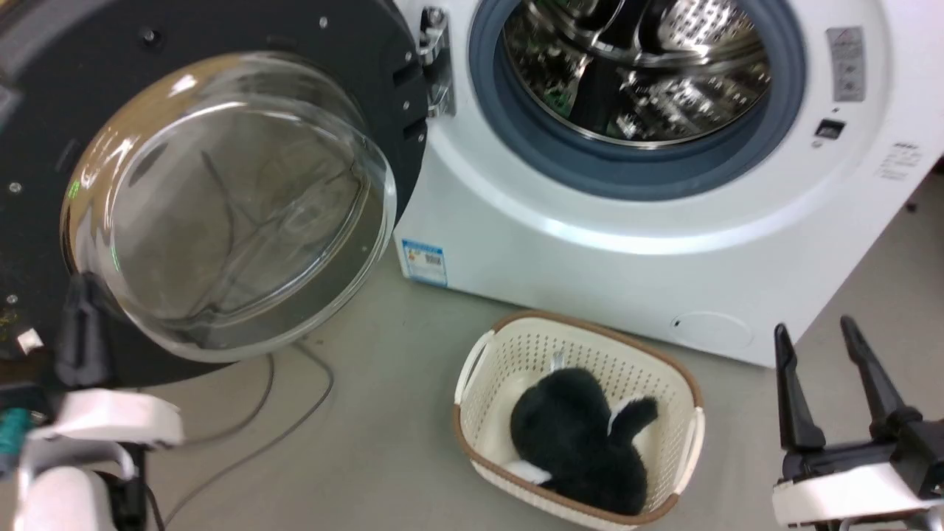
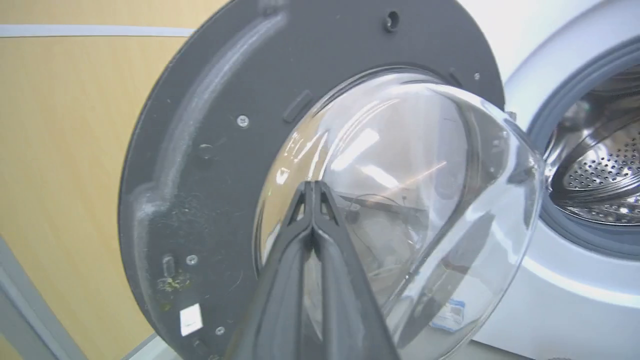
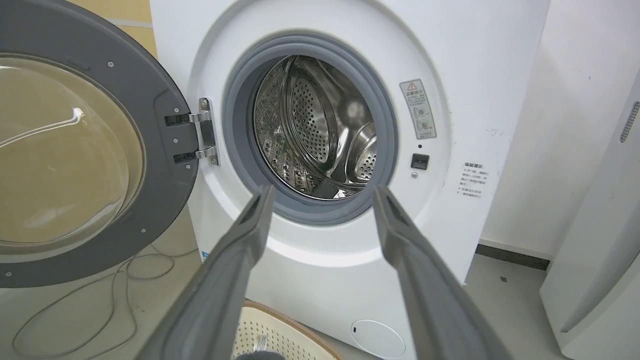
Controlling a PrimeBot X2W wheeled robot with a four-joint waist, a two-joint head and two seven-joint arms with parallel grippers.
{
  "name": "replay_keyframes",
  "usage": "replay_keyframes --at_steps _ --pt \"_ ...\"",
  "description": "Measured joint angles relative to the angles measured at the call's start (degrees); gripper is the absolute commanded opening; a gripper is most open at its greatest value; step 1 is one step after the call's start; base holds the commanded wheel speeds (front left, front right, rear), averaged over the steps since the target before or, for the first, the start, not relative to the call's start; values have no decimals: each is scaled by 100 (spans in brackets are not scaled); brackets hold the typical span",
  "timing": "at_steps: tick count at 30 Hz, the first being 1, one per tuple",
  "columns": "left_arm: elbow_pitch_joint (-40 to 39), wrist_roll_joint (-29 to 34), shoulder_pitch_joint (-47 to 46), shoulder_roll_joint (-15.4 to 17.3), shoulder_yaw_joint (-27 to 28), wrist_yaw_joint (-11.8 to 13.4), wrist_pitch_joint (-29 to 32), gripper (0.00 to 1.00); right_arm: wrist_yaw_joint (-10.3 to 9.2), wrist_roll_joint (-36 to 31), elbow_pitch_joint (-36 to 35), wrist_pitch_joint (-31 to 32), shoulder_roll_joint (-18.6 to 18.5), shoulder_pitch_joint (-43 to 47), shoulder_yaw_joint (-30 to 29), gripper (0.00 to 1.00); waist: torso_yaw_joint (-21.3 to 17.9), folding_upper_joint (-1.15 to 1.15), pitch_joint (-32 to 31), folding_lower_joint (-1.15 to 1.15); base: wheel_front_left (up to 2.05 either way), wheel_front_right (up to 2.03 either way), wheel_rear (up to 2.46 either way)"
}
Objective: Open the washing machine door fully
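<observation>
Before the washing machine (image 1: 590, 265) lie a basket (image 1: 516, 354) and loose cables (image 1: 295, 417).

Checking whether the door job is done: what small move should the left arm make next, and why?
Probably draw the left gripper back, away from the washing machine door. The door hangs swung wide on its hinge, glass bowl facing out, drum uncovered; the shut fingers point at the bowl.
</observation>
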Motion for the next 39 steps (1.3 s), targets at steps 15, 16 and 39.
replay_keyframes --at_steps 15,16,39 --pt "-849 90 942 -332 -968 -49 -1 100 0 98 5 0 4 297 -9 100 -601 0 -518 0 0 0 0" --pt "-909 83 983 -345 -999 -48 0 100 0 99 5 0 4 299 -14 100 -649 0 -535 -1 0 0 0" --pt "-961 -74 1645 -573 -1678 64 0 100 0 205 8 0 4 546 -64 100 -1554 0 -789 0 0 0 0"
